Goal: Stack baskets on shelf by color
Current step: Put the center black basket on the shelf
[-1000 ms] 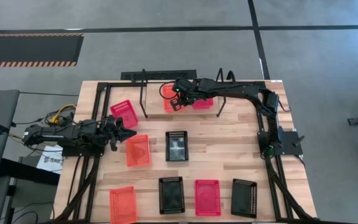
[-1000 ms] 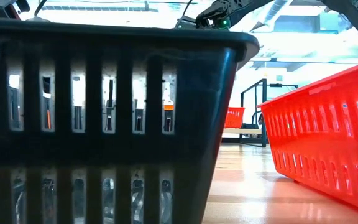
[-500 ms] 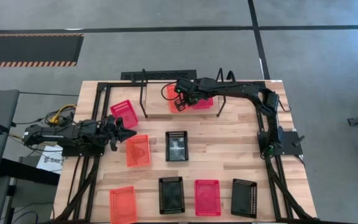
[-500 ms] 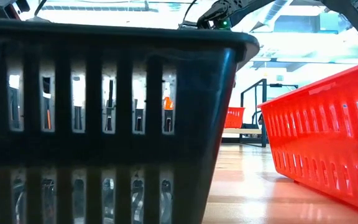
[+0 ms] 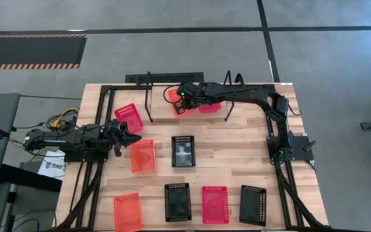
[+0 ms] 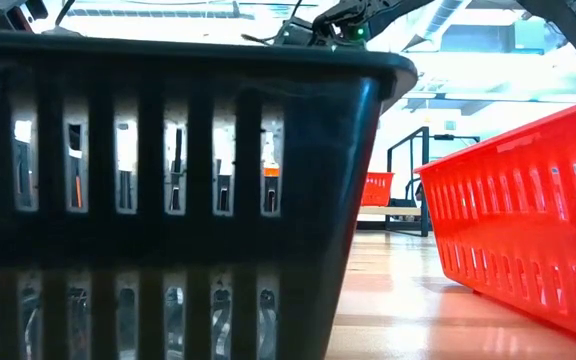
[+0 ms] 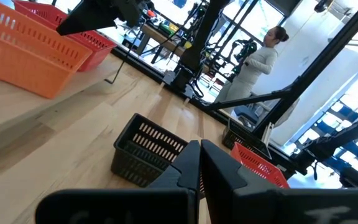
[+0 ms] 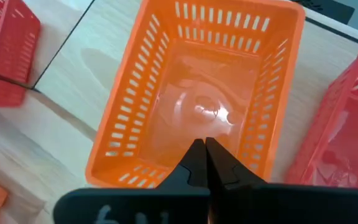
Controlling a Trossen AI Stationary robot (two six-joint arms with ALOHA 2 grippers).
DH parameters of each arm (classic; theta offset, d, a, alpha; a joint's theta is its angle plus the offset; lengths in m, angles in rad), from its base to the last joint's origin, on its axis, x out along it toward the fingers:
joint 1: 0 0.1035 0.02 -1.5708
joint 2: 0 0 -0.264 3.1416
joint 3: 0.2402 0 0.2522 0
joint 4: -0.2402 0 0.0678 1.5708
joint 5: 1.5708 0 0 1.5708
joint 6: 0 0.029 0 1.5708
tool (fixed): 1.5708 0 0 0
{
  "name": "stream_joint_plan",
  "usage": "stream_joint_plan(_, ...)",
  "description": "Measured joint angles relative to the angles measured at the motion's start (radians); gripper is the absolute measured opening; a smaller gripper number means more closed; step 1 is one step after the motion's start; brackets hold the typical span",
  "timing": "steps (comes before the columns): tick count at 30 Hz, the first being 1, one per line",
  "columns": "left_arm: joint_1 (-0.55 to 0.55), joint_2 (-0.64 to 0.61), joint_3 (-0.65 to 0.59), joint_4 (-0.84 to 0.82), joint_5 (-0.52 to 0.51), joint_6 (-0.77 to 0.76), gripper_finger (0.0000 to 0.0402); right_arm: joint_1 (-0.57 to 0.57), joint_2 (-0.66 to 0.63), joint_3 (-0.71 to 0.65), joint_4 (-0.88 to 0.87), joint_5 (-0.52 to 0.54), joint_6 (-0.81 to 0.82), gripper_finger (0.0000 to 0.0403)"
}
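Right tool (image 5: 180, 106) sits over the shelf (image 5: 148, 96) at the far edge of the surface (image 5: 230, 148), its fingers pressed together over an orange basket (image 8: 197, 93), gripping nothing. The basket stands on the shelf, just beside a red-pink basket (image 5: 210, 106) that lies within the shelf on the side toward the right arm's base.

Left tool (image 7: 199, 163) waits well apart from the shelf, near the left edge of the surface, fingers closed on nothing.

Other baskets lie loose on the surface, on the near side of the shelf: another red-pink basket (image 5: 129, 117) just outside the shelf's left loop, a second orange basket (image 5: 143, 155), a black basket (image 5: 183, 151), and a near row of four.

Judgement on the step: nudging the orange basket into place on the shelf with shut, empty fingers. To do it well, keep the basket level, square it to the wire frame, keep clear of the red-pink neighbour (colours stay separate), and push gently with the fingers shut.
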Motion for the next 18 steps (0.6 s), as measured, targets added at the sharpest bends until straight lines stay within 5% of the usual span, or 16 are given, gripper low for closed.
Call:
stream_joint_plan(10,0.0,0.0,0.015,-0.031,-0.097,-0.031,0.0,0.09,-0.004,0.283,-0.364,-0.002,-0.016,0.0)
stream_joint_plan(18,-0.003,0.056,0.279,-0.688,-0.248,-0.118,0.0,0.21,-0.005,0.51,-0.625,0.071,0.036,0.0)
